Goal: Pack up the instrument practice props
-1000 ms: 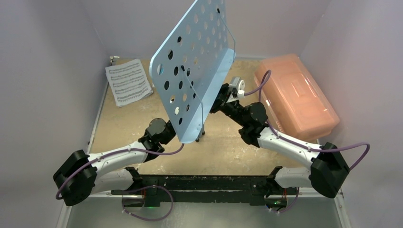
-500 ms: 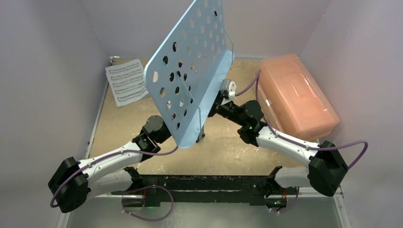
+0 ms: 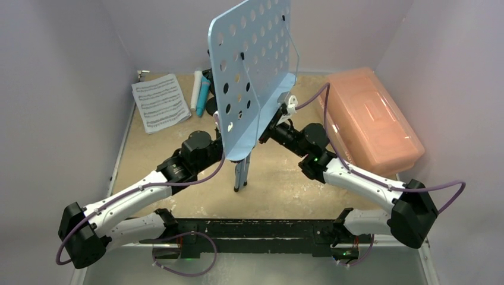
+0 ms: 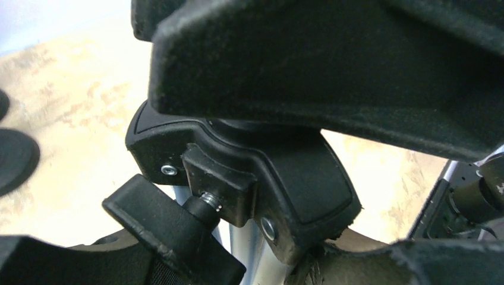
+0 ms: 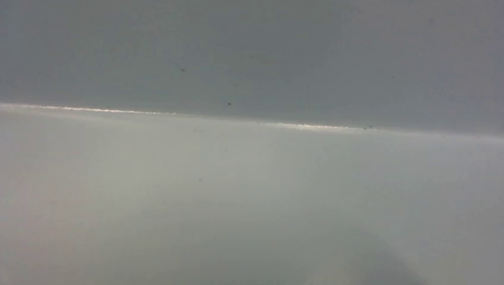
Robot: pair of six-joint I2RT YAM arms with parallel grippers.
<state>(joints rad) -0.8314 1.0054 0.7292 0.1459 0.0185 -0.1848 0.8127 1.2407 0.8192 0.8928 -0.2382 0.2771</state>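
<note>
The light-blue perforated music rack (image 3: 252,65) stands nearly upright in mid-table, its folded tripod legs (image 3: 239,175) hanging below it. In the left wrist view my left gripper (image 4: 285,196) is shut on the stand's black clamp collar (image 4: 297,184), above the silver pole (image 4: 252,252). My right gripper (image 3: 270,127) reaches to the rack's lower right edge, its fingers hidden behind the panel. The right wrist view shows only the pale rack surface (image 5: 249,196). A white microphone (image 3: 196,89) and a blue one (image 3: 204,98) lie at the back left beside black mic holders (image 3: 211,105). Sheet music (image 3: 160,102) lies left of them.
A pink translucent box (image 3: 369,119) fills the right side of the table, close to my right arm. Walls close in the left, back and right sides. The black arm-base rail (image 3: 255,228) runs along the near edge.
The rack has swung more upright and shifted right, uncovering the microphones and holders. My left gripper has turned and the folded legs now show below the panel.
</note>
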